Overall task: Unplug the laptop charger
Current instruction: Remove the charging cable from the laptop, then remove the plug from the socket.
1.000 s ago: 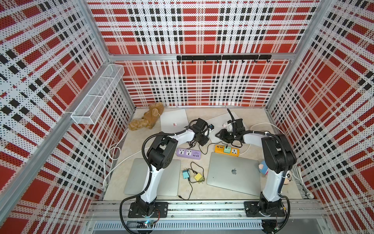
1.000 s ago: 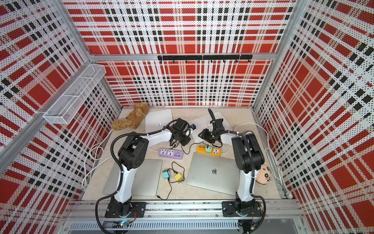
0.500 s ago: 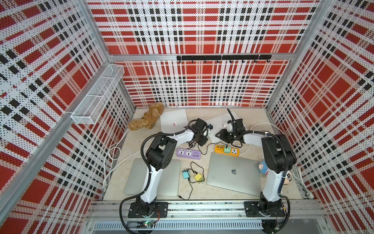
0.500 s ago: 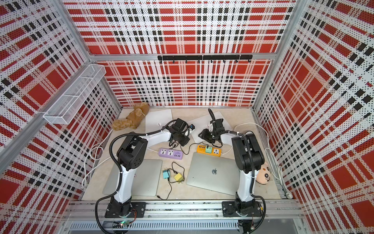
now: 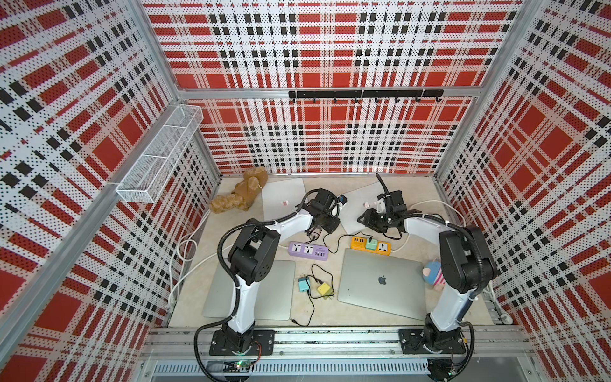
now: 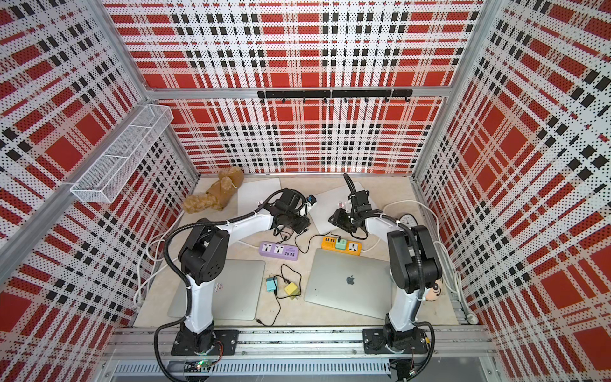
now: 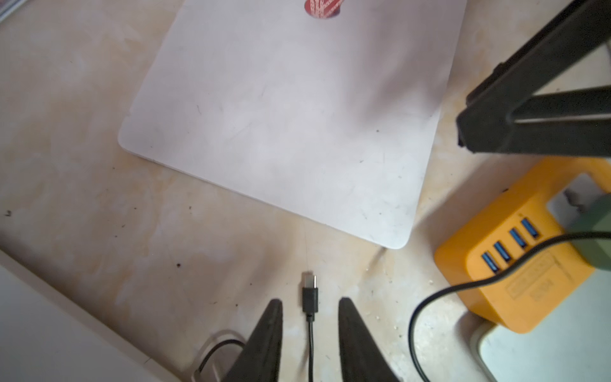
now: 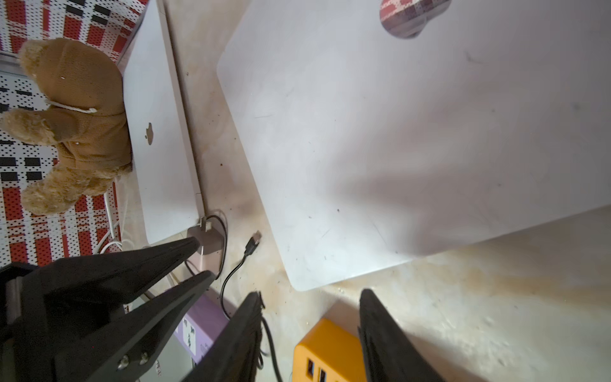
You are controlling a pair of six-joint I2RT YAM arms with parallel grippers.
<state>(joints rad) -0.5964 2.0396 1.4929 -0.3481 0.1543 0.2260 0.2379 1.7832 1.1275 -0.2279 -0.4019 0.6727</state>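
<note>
The charger's black USB-C plug lies loose on the table, a short way off the corner of the pale laptop. My left gripper is open, a finger on each side of the plug and clear of it. Its cable runs to the green adapter seated in the orange power strip. In the right wrist view the plug lies beside that laptop. My right gripper hangs open over the strip's end with nothing in it. In a top view both grippers sit low between the two rear laptops, left gripper, right gripper.
A second pale laptop with a small adapter at its corner lies beside a brown teddy bear. A purple power strip, two small chargers and two grey laptops fill the near side. White cables run along both walls.
My left gripper's jaws have opened and let go of the plug, which now lies free on the table. The right arm has risen a little.
</note>
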